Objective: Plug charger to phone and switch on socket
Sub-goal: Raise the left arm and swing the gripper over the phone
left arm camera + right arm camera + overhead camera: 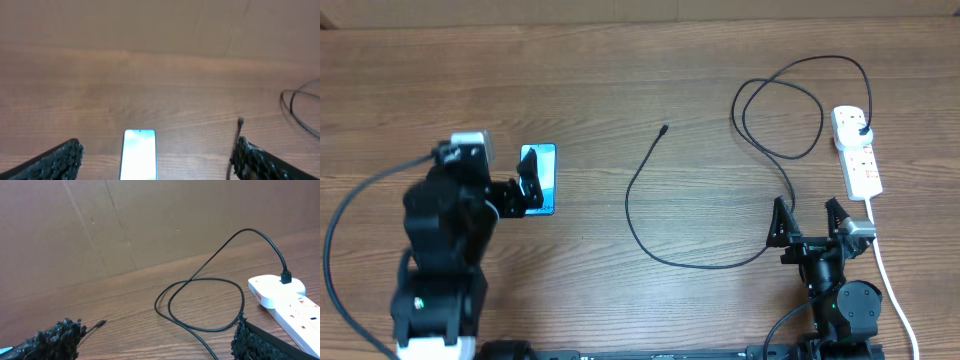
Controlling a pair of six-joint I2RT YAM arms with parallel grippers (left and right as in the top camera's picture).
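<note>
The phone point(539, 178) lies on the wooden table at the left, its light blue screen up; it also shows in the left wrist view point(139, 154). My left gripper point(527, 187) is open, with its fingers high above the table near the phone. The charger cable point(640, 215) runs from its free connector tip point(664, 129) in a long curve and a loop to its black plug point(861, 129), which sits in the white socket strip point(857, 152). The tip point(101, 322), the loop point(200, 305) and the strip point(285, 297) show in the right wrist view. My right gripper point(809, 222) is open and empty beside the cable.
The strip's white cord point(892, 285) runs down the right side past my right arm's base point(845, 300). A cardboard wall point(125, 220) stands behind the table.
</note>
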